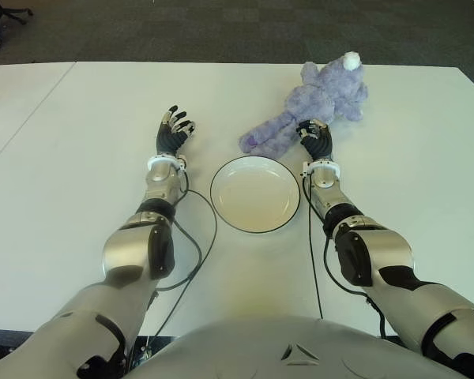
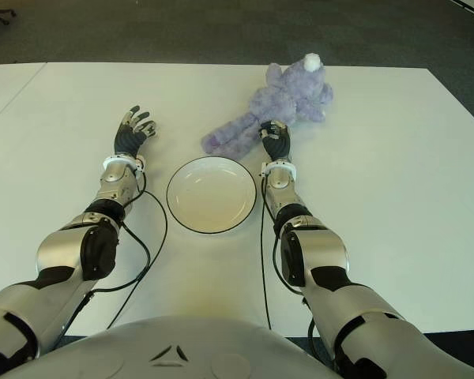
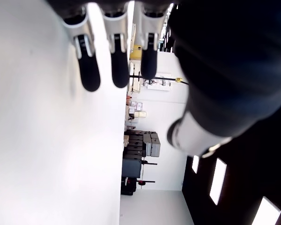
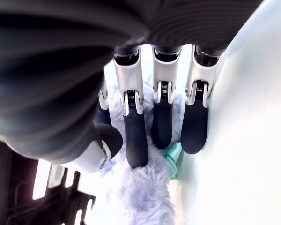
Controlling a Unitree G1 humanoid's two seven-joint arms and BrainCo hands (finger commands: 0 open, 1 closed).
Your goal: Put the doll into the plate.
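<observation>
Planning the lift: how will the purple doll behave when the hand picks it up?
The purple doll looks plush, so it probably sags, its long limbs dangling. Probably light, and its fuzzy fur should resist slipping. The right hand shows at its limbs, fingers over fur; the plate lies near.

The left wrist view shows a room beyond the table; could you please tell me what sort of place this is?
Probably a lab or workshop. A wide white table stands on dark carpet, and beyond the left hand dark stacked equipment cases sit against a white wall.
</observation>
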